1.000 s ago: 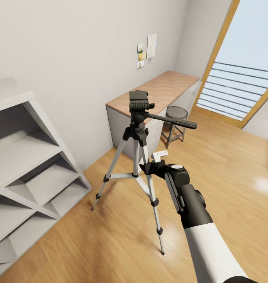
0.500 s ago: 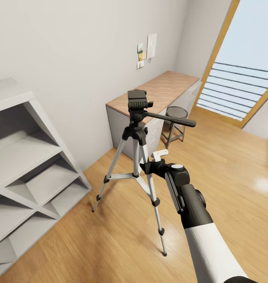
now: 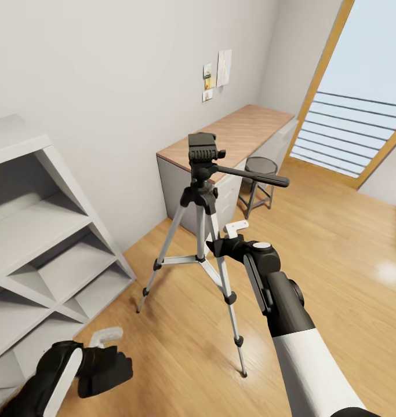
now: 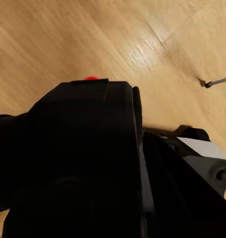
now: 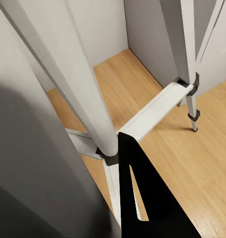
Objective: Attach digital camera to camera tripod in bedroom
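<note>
Starting at the lower left of the head frame, your left gripper (image 3: 108, 353) carries the digital camera (image 3: 105, 370), a black body low over the wood floor (image 3: 180, 347); your left wrist view shows the same dark body (image 4: 78, 163) close up, its red dot at the edge, with the fingers (image 4: 202, 158) pressed shut against its side. Above it, along the left edge, stands the white cube shelving (image 3: 41, 243). At mid-frame the camera tripod (image 3: 203, 220) stands on its three silver legs, the black head with nothing mounted on it and the pan handle (image 3: 253, 175) reaching right. Just right of the centre column sits your right gripper (image 3: 224, 243), right up against the legs; your right wrist view looks past a silver leg (image 5: 73, 84) and one dark finger (image 5: 142, 198), but you cannot tell from it how wide the fingers stand or whether they hold the column. Further right, the desk (image 3: 238, 133) and a small dark stool (image 3: 260, 174) sit by the window. You seem to be mid-carry: the camera is in hand, well below the head. Next, you would lift it up and over the mounting plate, base down, and set it squarely without knocking the tripod.
</note>
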